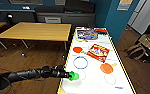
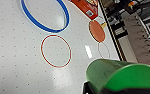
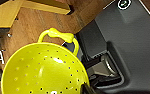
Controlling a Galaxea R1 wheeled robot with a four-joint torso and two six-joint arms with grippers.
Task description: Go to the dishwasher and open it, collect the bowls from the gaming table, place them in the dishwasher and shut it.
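Green bowl (image 1: 73,75) held in left gripper (image 1: 69,75), jaws clamped on it, above near left edge of white bench (image 1: 96,82). In left wrist view green bowl (image 2: 121,76) sits over bench (image 2: 16,62), red ring (image 2: 56,51) and blue ring (image 2: 44,15) beyond. Game boxes (image 1: 98,52) farther along bench. Yellow colander bowl (image 3: 43,70) close at right gripper; its jaws: cannot tell. Wooden table (image 1: 36,31) beside bench.

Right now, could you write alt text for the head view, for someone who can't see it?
The robot's left arm reaches in with a green bowl at the left gripper, over the near edge of a long white gaming table. On the table lie a blue ring, orange paddles and game boxes; a yellow-wood table stands beyond.
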